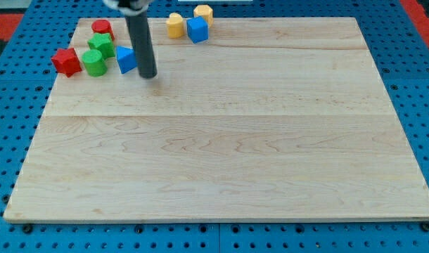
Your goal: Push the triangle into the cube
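Note:
A blue triangle block (126,60) lies near the board's top left. A blue cube (197,29) sits at the view's top, right of the triangle. My tip (149,75) rests on the board just right of the triangle and slightly below it, touching or almost touching its right edge. The dark rod rises from the tip to the top of the view. The cube is up and to the right of my tip, well apart from it.
A yellow block (175,25) stands just left of the cube, with a small gap between them; another yellow block (203,13) sits just above the cube. Left of the triangle cluster a red star-like block (66,62), a green cylinder (94,64), a green block (101,44) and a red cylinder (102,29). The wooden board (221,161) lies on a blue pegboard.

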